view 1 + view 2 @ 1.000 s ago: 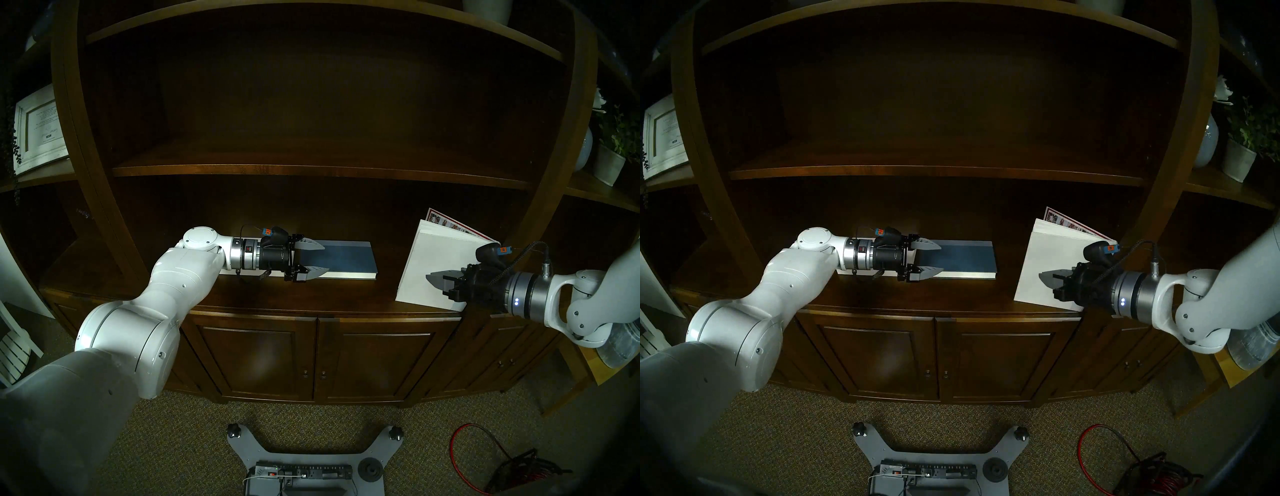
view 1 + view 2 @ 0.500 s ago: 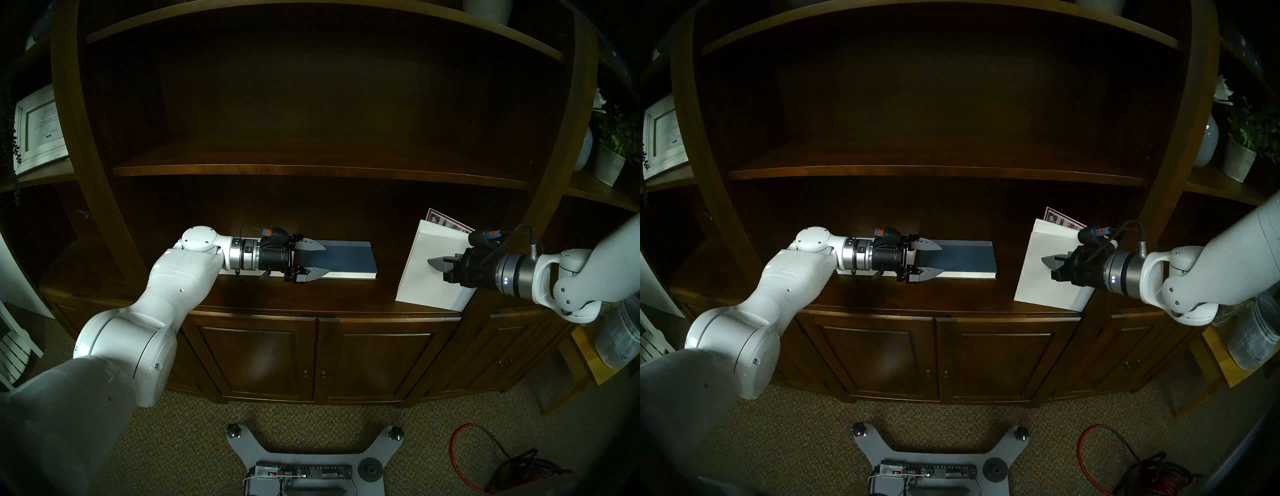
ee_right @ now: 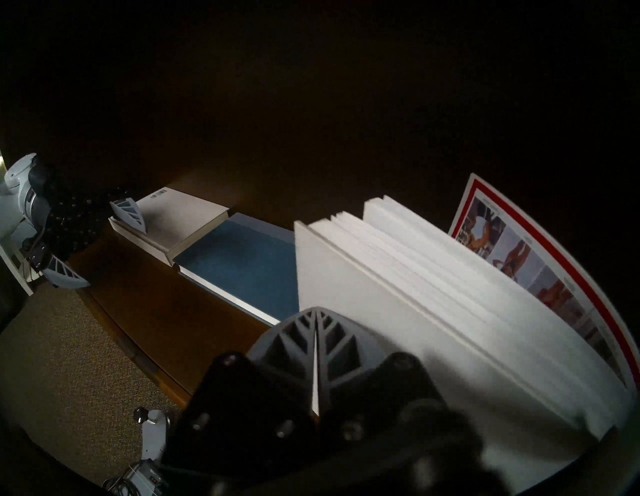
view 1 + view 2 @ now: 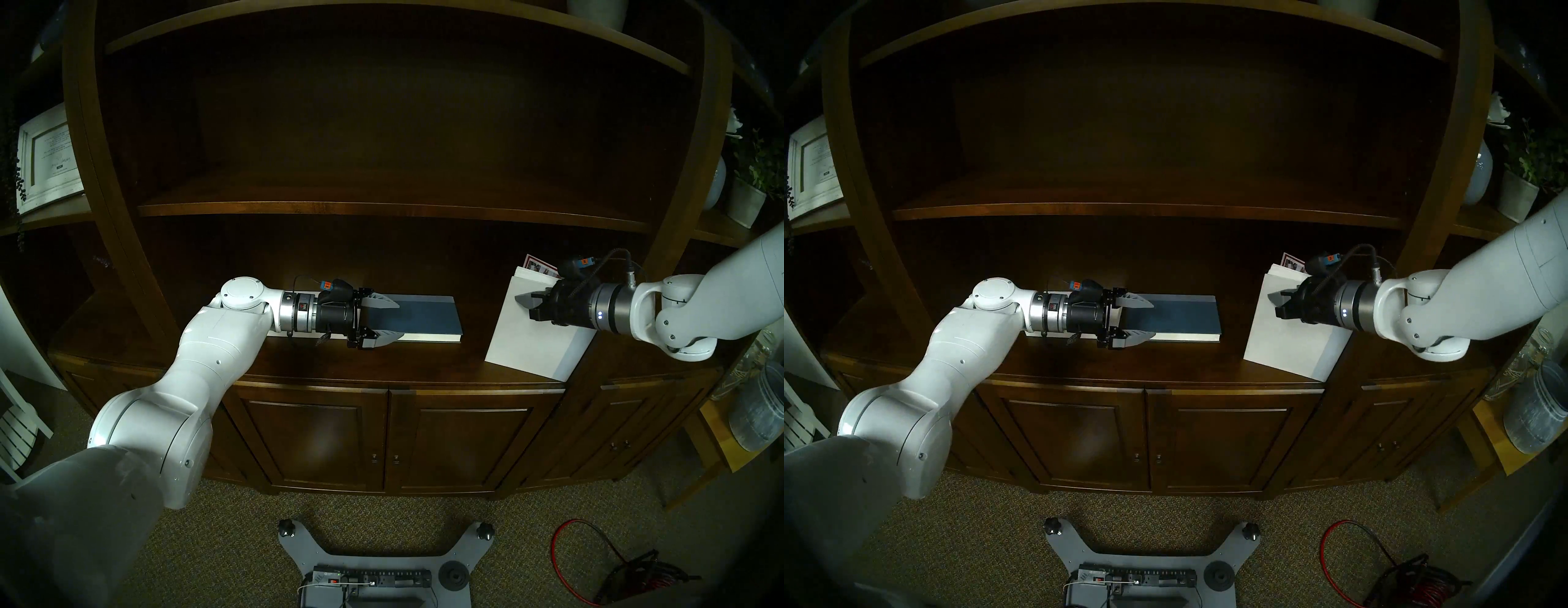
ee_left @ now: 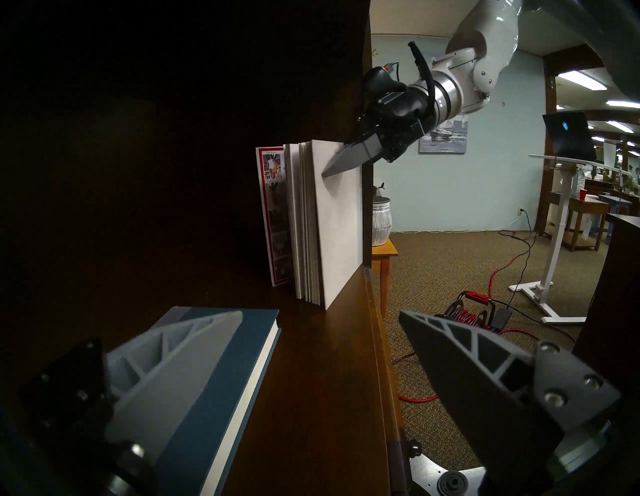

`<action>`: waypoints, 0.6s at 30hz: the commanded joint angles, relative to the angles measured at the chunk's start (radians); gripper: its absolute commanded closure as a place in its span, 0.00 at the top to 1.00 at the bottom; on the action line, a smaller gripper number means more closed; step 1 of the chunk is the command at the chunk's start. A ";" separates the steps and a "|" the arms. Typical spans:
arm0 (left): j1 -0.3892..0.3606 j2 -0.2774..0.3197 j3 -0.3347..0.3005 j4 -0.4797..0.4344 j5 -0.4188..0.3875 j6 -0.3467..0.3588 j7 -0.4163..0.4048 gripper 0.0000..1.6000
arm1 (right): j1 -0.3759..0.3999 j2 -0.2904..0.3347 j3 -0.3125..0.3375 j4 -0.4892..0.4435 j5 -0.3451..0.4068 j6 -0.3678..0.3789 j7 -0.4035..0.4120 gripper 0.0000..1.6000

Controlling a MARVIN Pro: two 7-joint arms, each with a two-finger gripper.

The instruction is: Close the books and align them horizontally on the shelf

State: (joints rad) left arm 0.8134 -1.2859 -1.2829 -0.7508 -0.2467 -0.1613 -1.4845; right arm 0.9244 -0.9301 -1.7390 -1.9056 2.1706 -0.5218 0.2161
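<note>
On the dark wooden shelf (image 4: 424,365) a blue book (image 4: 424,314) with a pale band lies flat and closed. My left gripper (image 4: 399,319) hovers open over its left end, one finger on each side. A white book with a barcode (image 3: 176,221) lies left of the blue one, mostly hidden under that gripper in the head views. At the right, a larger white book (image 4: 530,335) stands on edge with its pages fanned and a red-edged cover (image 5: 273,214) behind. My right gripper (image 4: 519,298) is shut, its tips touching the white front cover near the top.
A bookcase upright (image 4: 674,254) stands just right of the larger white book, with a thinner shelf board (image 4: 382,210) above. A framed picture (image 4: 46,157) is far left, a potted plant (image 4: 746,199) and a clear jar (image 4: 759,407) far right. A red cable (image 4: 594,552) lies on the carpet.
My right gripper has shut and moved up and back across the larger white book's front cover. Less of the red-edged cover shows. The left arm has moved only slightly.
</note>
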 commanded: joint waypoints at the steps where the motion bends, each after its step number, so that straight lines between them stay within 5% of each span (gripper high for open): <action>1: 0.000 0.005 -0.016 -0.077 -0.019 0.014 0.001 1.00 | -0.043 -0.037 0.074 0.079 0.011 0.018 -0.014 0.00; 18: 0.078 0.037 -0.036 -0.250 -0.023 0.077 0.001 1.00 | -0.179 -0.094 0.136 0.254 0.053 0.104 -0.074 0.00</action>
State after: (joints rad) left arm 0.8809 -1.2578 -1.2995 -0.9111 -0.2476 -0.1048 -1.4846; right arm 0.7776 -0.9947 -1.6335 -1.7368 2.2091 -0.4318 0.1689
